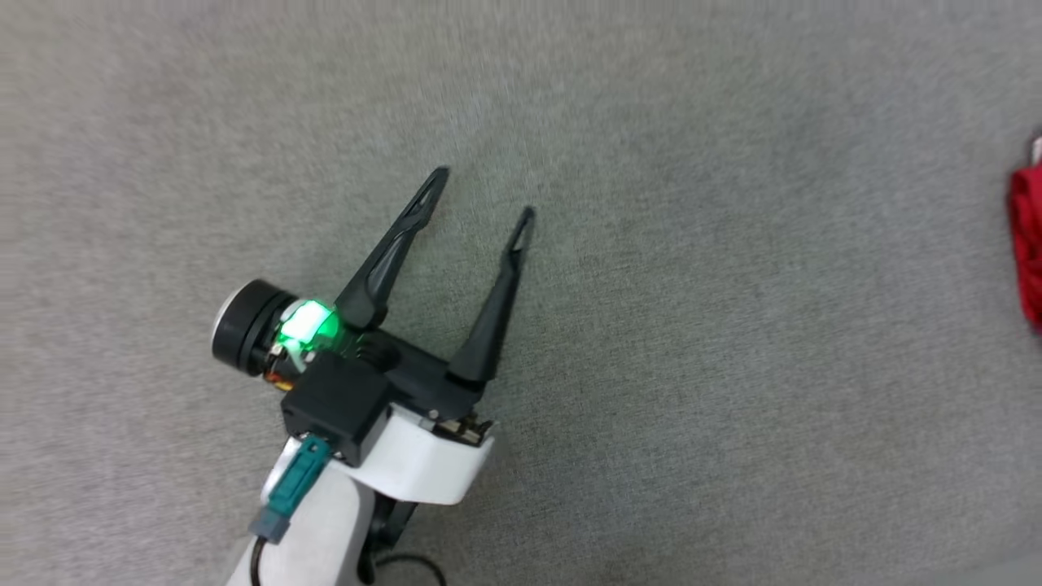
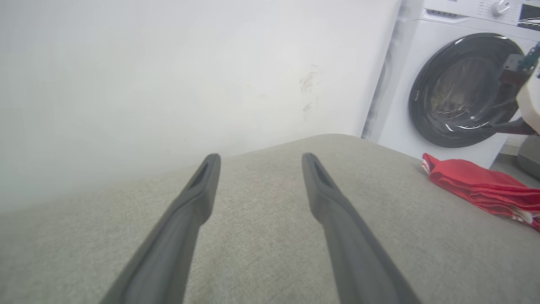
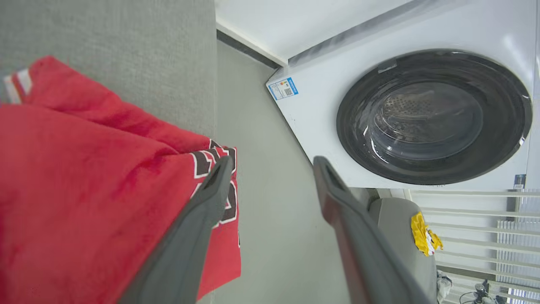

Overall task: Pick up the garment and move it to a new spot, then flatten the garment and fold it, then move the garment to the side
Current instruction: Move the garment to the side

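The garment (image 1: 1027, 236) is a red bundle at the right edge of the head view, lying on a grey fabric surface (image 1: 733, 366). My left gripper (image 1: 483, 195) hovers open over bare surface well left of it, with nothing between its fingers. In the left wrist view the left gripper (image 2: 260, 157) points at a white wall, and the garment (image 2: 481, 185) lies folded to the right. In the right wrist view my right gripper (image 3: 273, 160) stands open beside the garment (image 3: 84, 177), whose black lettered corner hangs over the surface's edge behind one finger.
A white washing machine (image 3: 430, 114) with a dark round door stands just past the surface's edge, and the washing machine (image 2: 460, 88) also shows in the left wrist view. A white wall (image 2: 168, 84) bounds the far side. A yellow item (image 3: 424, 234) lies on a grey seat below.
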You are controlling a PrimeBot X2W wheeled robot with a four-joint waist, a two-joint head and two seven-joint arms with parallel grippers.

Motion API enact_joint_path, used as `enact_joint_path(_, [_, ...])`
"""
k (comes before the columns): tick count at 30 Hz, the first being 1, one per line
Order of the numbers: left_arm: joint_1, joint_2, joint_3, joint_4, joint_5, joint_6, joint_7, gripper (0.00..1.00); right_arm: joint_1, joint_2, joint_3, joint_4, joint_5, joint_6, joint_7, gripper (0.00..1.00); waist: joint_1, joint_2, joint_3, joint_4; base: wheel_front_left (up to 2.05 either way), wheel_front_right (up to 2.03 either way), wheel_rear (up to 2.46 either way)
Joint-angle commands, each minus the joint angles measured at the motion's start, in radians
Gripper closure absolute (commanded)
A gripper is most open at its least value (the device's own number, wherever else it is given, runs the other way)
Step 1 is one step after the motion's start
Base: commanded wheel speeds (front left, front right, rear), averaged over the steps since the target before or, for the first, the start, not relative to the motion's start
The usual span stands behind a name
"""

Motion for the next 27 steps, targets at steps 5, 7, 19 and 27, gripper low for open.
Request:
enact_joint_path(5, [0.075, 0.005, 0.073, 0.041, -0.049, 0.037, -0.013, 0.0, 0.034, 0.101, -0.016, -0.166, 0.056, -0.001, -0.053, 0.0, 0.0, 0.0, -0.187, 0.036, 0.0, 0.0, 0.0])
enact_joint_path(7, [0.102, 0.01, 0.102, 0.04, -0.058, 0.05, -0.014, 0.0, 0.06, 0.156, -0.025, -0.238, 0.082, -0.001, -0.071, 0.0, 0.0, 0.0, -0.225, 0.048, 0.0, 0.0, 0.0])
enact_joint_path(19, [0.248, -0.012, 0.23, 0.076, -0.137, 0.078, -0.013, 0.0, 0.335, 0.537, -0.054, -0.562, 0.172, -0.001, -0.275, 0.0, 0.0, 0.0, -0.38, 0.135, 0.0, 0.0, 0.0])
enact_joint_path(27, [0.292, -0.03, 0.256, 0.127, -0.15, 0.064, -0.013, 0.0, 0.456, 0.644, -0.02, -0.519, 0.231, -0.001, -0.371, 0.0, 0.0, 0.0, -0.425, 0.171, 0.0, 0.0, 0.0])
